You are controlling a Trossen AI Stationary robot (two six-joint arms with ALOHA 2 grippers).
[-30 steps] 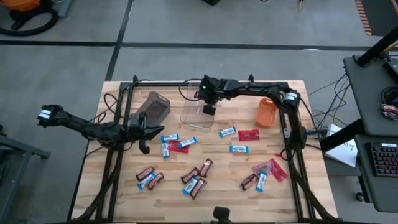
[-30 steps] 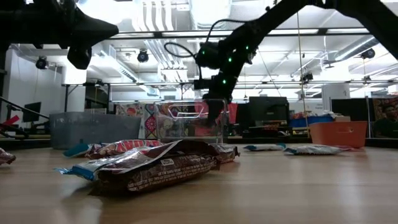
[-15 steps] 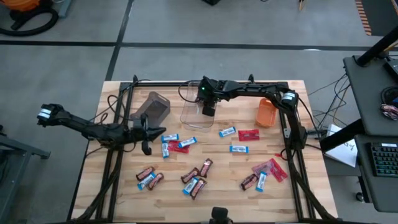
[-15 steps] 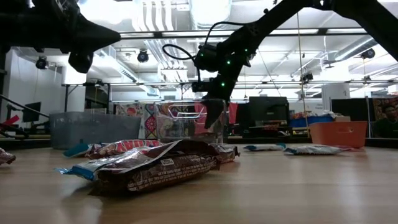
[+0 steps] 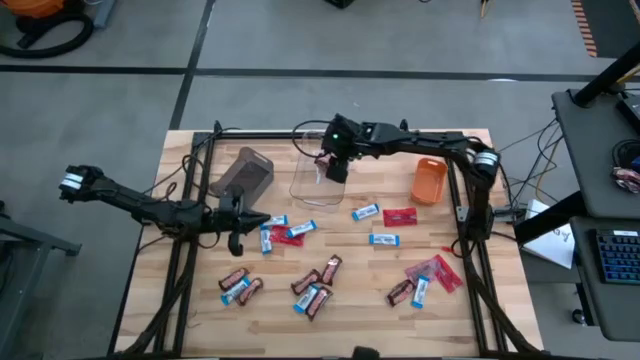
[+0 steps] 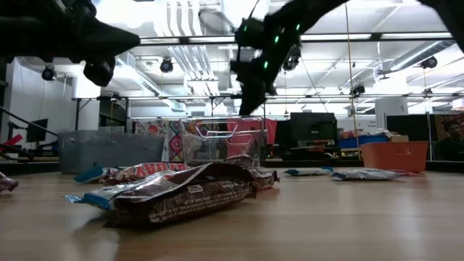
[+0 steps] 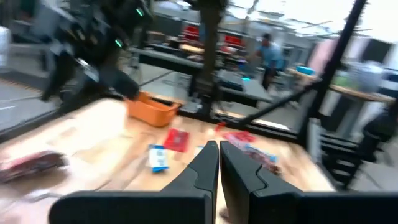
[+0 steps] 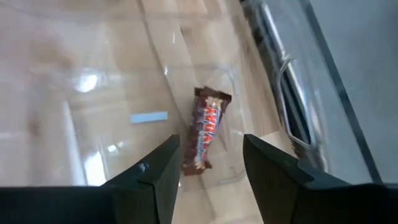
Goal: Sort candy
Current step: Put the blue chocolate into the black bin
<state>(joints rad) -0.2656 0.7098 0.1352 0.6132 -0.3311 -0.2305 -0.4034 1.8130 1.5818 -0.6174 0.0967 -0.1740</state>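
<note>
Wrapped candy bars lie scattered over the wooden table: blue-and-white ones (image 5: 272, 222), red ones (image 5: 400, 217) and dark brown ones (image 5: 330, 268). One dark brown bar (image 8: 205, 127) lies flat on the floor of the clear bin (image 5: 312, 180). My right gripper (image 8: 211, 146) hangs open above that bin (image 5: 337, 165), with nothing between its fingers. My left gripper (image 5: 236, 238) is shut and empty (image 7: 219, 162), well above the table at the left end of the candy, next to the blue-and-white bars.
A grey bin (image 5: 245, 172) stands left of the clear bin and an orange bin (image 5: 428, 178) right of it, all along the far side. A black frame (image 5: 460, 215) runs round the table's edges. A person (image 7: 268, 53) is in the room beyond.
My right gripper has risen from inside the clear bin to above its rim.
</note>
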